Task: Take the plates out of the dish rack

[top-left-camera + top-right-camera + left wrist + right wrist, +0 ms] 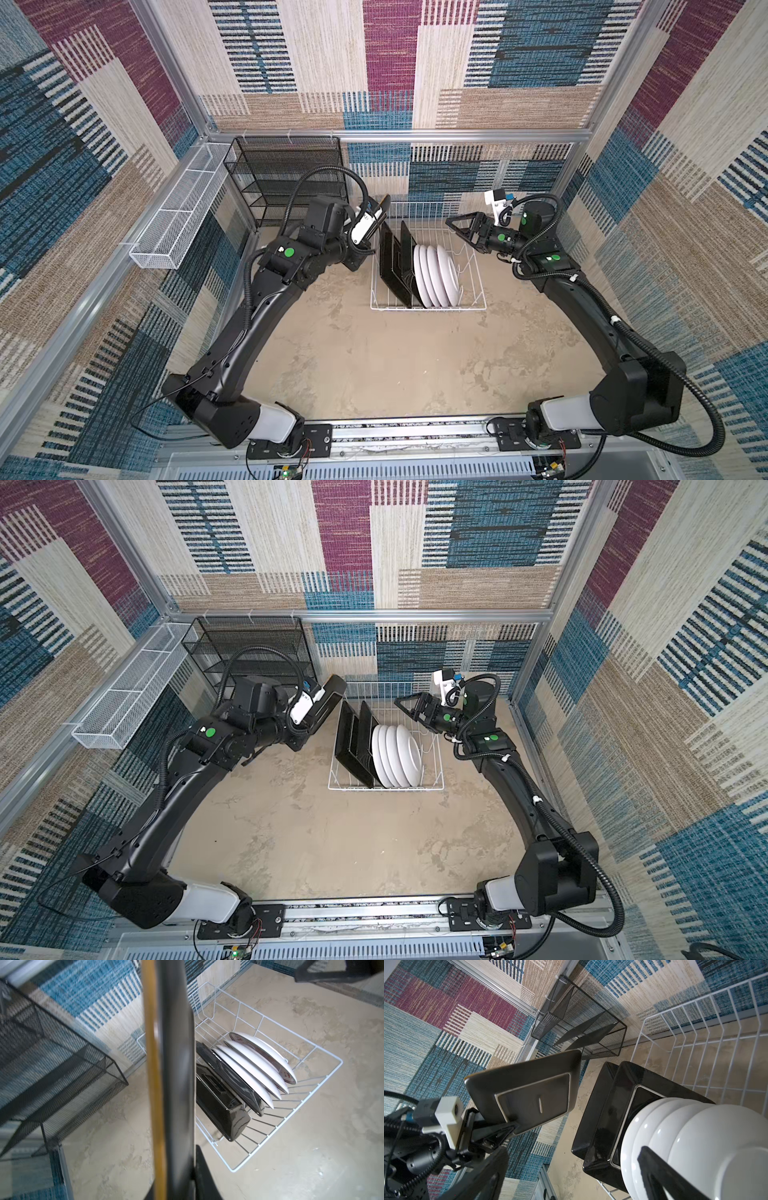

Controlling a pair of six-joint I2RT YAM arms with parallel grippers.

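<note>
One plate (529, 1088) is clamped in the left pincer (511, 1124), clear of the rack (469, 308) beside it; right pincer (455, 229) open, empty. Next, probably: hand it over to the right pincer.

The dish rack (465, 308) (432, 788) sits on the bench (374, 353) toward the back, about midway across. Plates stand on edge in it in a row: two square plates (392, 266) (353, 746) at its left end, and four round plates (438, 274) (399, 754) close against their right. A third square plate (330, 700) (529, 1088) hangs clamped in the left claw (510, 1124), above and just left of the rack's back-left corner. The right claw (455, 229) hovers over the rack's right rear part. The mesh shelf unit (291, 178) stands behind and left of the rack. The long mesh basket (178, 216) hangs on the left wall beside it.
</note>
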